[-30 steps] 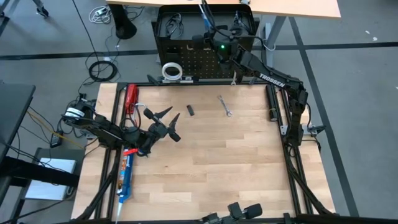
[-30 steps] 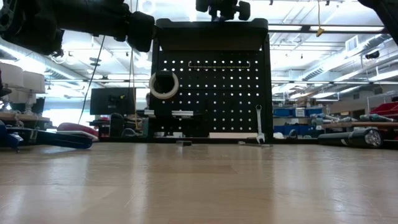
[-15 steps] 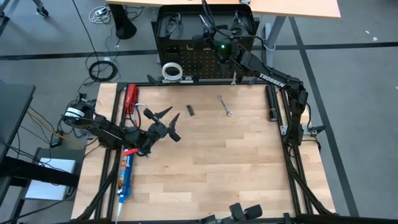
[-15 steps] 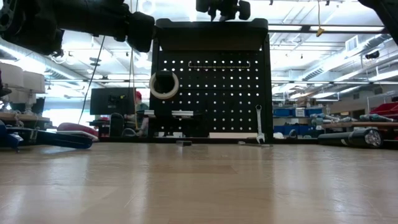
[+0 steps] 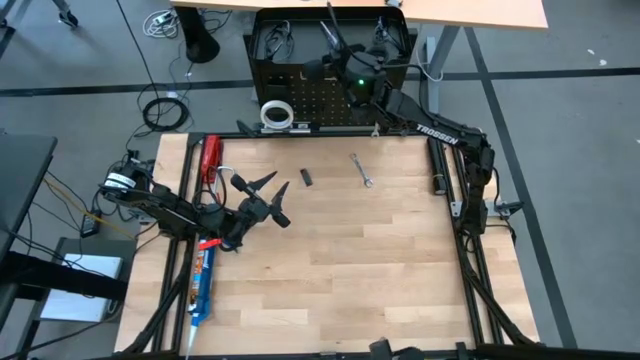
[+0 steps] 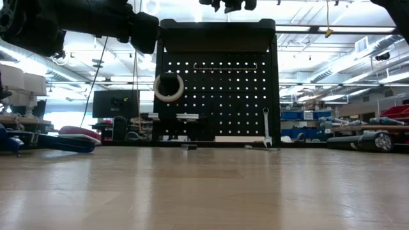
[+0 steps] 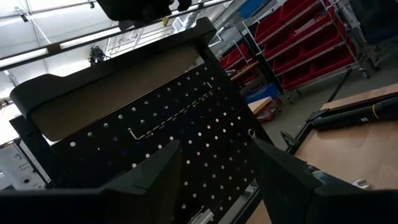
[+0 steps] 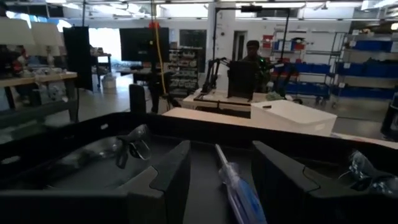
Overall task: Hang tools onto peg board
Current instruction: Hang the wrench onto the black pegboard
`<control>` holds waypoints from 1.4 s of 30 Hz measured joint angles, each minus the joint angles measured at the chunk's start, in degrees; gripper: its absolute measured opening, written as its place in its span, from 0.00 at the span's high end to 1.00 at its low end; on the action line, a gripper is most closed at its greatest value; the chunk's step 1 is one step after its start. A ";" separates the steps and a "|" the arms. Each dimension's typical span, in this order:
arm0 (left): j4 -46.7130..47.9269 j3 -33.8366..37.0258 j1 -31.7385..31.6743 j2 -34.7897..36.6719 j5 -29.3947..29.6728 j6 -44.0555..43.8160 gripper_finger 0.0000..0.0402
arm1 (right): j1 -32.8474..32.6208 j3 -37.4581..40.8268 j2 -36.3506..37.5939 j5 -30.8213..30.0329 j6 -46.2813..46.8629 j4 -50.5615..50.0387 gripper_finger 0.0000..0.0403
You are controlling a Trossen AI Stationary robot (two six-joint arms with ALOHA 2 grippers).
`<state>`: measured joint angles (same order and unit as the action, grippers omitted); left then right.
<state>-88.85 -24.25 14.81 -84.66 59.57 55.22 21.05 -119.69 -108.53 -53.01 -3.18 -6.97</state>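
The peg board point(image 5: 330, 100) stands upright at the table's far edge with a black tray point(image 5: 400, 30) on top. A white tape roll point(image 6: 168, 87) and a silver wrench point(image 6: 266, 124) hang on it. My right gripper point(image 5: 335, 45) is open over the tray. Its fingers stand on either side of the blue-handled screwdriver point(image 8: 239, 193), which lies in the tray, with gaps showing. Safety glasses point(image 8: 132, 148) lie in the tray too. A second wrench point(image 5: 361, 169) and a small black tool point(image 5: 308, 178) lie on the table. My left gripper point(image 5: 265, 200) hovers open at the table's left.
A red-handled tool point(image 5: 210, 160) and a long blue caulking gun point(image 5: 203, 280) lie along the table's left edge under the left arm. A second pair of glasses point(image 8: 368, 169) sits at the tray's other end. A person stands far off in the room point(image 8: 252, 59).
My right gripper has risen a little above the peg board's top and turned slightly; in the low view it now shows only at the picture's upper edge. The tools on the board and on the table have kept their places.
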 joint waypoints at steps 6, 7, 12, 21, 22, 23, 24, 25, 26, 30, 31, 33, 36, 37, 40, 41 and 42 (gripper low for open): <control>0.02 0.00 0.00 0.00 0.78 0.04 0.50 | -3.71 -0.01 1.28 -1.47 -4.87 -0.38 0.57; 0.01 0.00 0.00 0.00 0.86 0.04 0.50 | -4.80 -0.03 1.39 -1.99 -6.64 -0.42 0.57; -0.04 0.00 0.77 0.00 1.00 0.66 0.50 | -11.46 -0.03 2.51 -2.92 -15.70 -1.13 0.57; -0.56 0.00 2.56 0.81 1.49 4.47 0.50 | -23.99 -0.05 8.37 -5.78 -5.99 -22.31 0.57; -0.56 0.00 2.56 0.81 1.49 4.44 0.50 | -25.43 -0.05 8.64 -6.80 -2.08 -27.00 0.57; -0.58 0.00 2.56 0.79 1.51 4.44 0.50 | -26.83 -0.05 8.76 -8.31 2.05 -31.76 0.57; -0.59 0.00 2.56 0.79 1.50 4.47 0.50 | -28.23 -0.05 8.81 -10.18 6.50 -37.32 0.57; -0.61 0.00 2.56 0.79 1.45 4.48 0.50 | -29.52 0.01 8.74 -12.53 11.60 -43.29 0.57; -0.62 0.00 2.56 0.79 1.44 4.47 0.50 | -30.75 0.31 8.62 -15.17 17.41 -49.16 0.57; -0.69 0.00 2.56 0.79 1.45 4.08 0.50 | -35.77 6.96 8.63 -24.04 46.85 -72.64 0.57; -0.69 0.00 2.56 0.78 1.52 4.07 0.50 | -36.97 9.65 8.65 -25.12 54.99 -78.17 0.57; -0.71 0.00 2.56 0.76 2.11 3.91 0.50 | -38.77 15.92 9.04 -26.71 68.18 -82.81 0.57; -0.64 0.02 2.56 0.76 2.24 2.47 0.50 | -39.94 27.81 12.06 -26.37 69.63 -78.42 0.57; -0.59 0.02 2.56 0.76 2.25 1.60 0.50 | -39.88 31.11 12.91 -25.97 71.46 -77.67 0.57; -0.39 0.02 2.56 0.76 2.88 -0.44 0.50 | -39.27 40.39 15.21 -23.16 78.93 -77.84 0.57; -0.08 0.02 2.56 0.76 3.32 -0.59 0.50 | -39.24 43.12 16.10 -22.78 81.20 -77.82 0.57; 0.72 0.02 2.58 0.76 3.92 -0.75 0.50 | -39.20 45.50 16.90 -22.43 83.31 -78.05 0.57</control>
<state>-88.13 -24.23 17.39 -83.90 63.49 54.48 -18.15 -74.19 -91.63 -75.45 80.13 -85.02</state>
